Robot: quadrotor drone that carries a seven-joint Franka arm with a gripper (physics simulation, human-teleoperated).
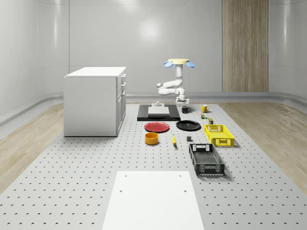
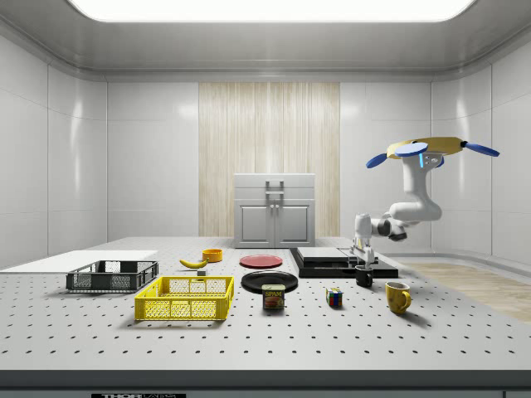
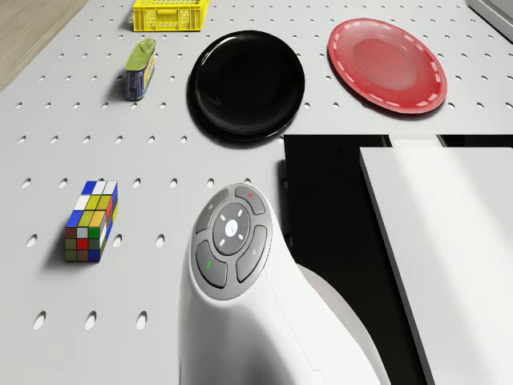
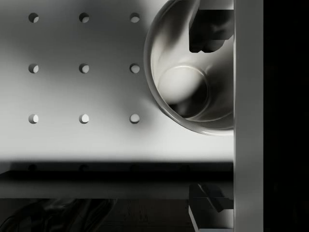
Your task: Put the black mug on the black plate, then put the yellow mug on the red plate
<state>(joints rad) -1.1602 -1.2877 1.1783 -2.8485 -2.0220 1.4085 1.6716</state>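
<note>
Beside the black slab (image 1: pixel 159 113), drone hovering; gripper (image 2: pixel 362 259) poised just over black mug (image 2: pixel 364 276), fingers spread wide astride its rim, presumably readying the grasp.

Pale grey panelled walls (image 1: pixel 144 38) curve around the room, with a wood-slat panel (image 1: pixel 244 45) at upper right. A white cabinet (image 1: pixel 94 100) stands left of centre on the perforated table (image 1: pixel 72 177).

A matt grey perforated metal table (image 1: pixel 72 182) holds a glossy black plate (image 3: pixel 247 82) and a glossy red plate (image 3: pixel 388 64). The black mug (image 4: pixel 193 67) looks shiny inside. The arm (image 3: pixel 240 321) is smooth white plastic.
</note>
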